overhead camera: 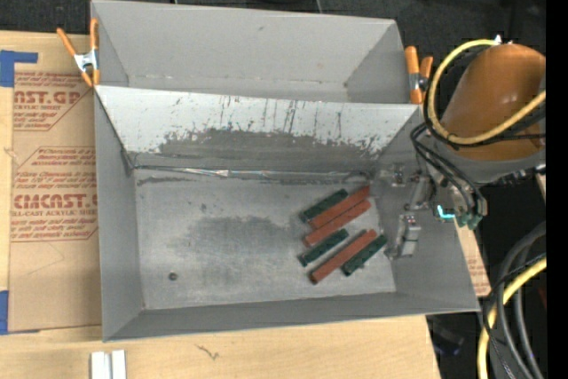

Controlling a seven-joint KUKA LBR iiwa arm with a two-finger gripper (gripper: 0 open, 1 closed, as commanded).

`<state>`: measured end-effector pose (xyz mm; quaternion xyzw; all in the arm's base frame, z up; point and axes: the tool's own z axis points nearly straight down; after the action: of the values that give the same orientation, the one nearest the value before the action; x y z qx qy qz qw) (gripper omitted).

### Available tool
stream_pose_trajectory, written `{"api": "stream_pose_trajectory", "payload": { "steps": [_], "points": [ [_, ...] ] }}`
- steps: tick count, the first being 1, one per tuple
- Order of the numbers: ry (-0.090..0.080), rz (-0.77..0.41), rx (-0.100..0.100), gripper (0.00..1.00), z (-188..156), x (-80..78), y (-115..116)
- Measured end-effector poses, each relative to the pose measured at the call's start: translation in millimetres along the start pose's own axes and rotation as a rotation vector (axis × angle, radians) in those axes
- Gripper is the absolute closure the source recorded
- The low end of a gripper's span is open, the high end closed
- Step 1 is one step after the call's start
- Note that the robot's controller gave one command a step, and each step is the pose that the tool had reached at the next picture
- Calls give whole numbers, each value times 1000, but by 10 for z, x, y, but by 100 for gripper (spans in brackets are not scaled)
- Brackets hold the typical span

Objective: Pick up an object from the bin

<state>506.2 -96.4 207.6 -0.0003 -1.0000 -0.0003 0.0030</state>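
Camera view: gripper (406,235) at the bin's (222,271) right wall, just beside a heap of red and green bars (339,210). Its opening cannot be told.

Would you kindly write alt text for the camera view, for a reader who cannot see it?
A robot arm's gripper hangs low by the right wall of a grey metal bin, just right of a small cluster of red-brown and dark green bars lying on the bin floor. The arm, with its orange cover, reaches in from the right.
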Motion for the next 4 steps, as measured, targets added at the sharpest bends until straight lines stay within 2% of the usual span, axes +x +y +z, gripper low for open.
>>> {"api": "stream_pose_trajectory", "payload": {
  "steps": [1,2,3,4],
  "points": [
    [-8,-1,1,0,-36,-18,3],
    [-14,-51,2,0,681,-390,171],
    [-2,-140,0,0,710,-735,308],
    [-9,13,0,0,997,-652,286]
  ]
}}
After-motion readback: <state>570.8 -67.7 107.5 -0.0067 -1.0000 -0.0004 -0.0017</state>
